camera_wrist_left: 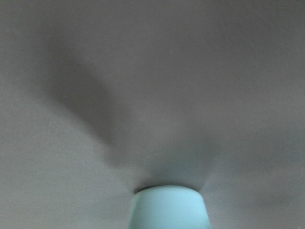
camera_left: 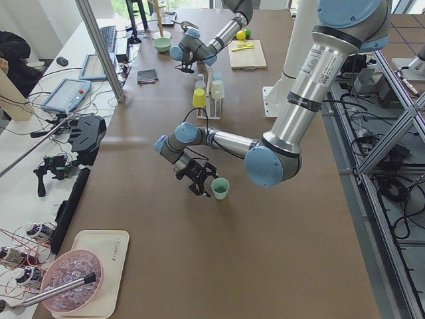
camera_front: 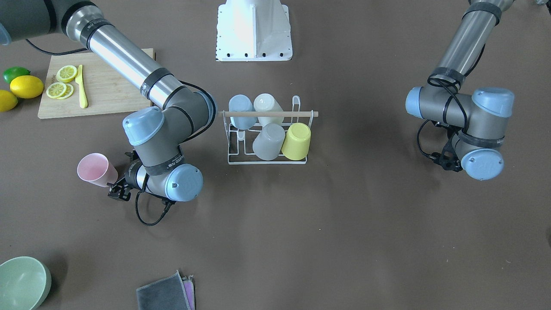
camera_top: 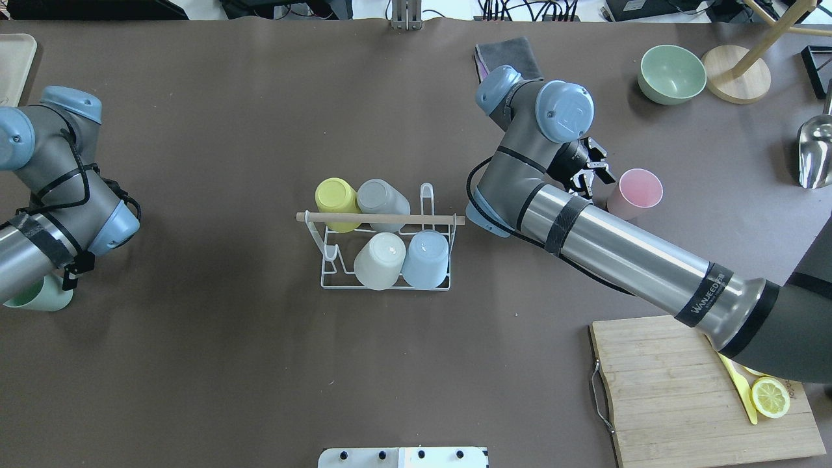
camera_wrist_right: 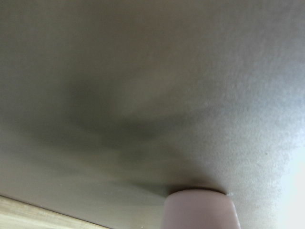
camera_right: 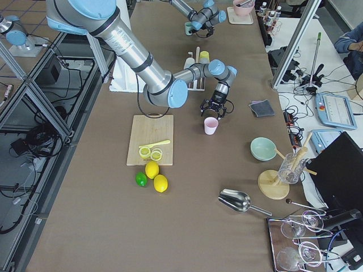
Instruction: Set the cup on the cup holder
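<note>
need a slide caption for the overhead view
Right hand beside an upright pink cup; cup holder at centre carries four cups.

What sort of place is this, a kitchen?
Likely a robotics lab, not a kitchen: two robot arms at a table with a cup holder, cables and a control tablet alongside.

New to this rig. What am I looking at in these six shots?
A left arm and a right arm at a table, each with a two-finger end effector. Four shots are fixed cameras: facing the robot, above and behind it, and one at each table end. The two blurry ones are wrist cameras. Mid-table stands the cup holder with four inverted cups. The right end effector looks open beside a pink cup; the left end effector is by a green cup, also open. Neither cup looks held. Also there: a cutting board with lemon slices and a green bowl.
</note>
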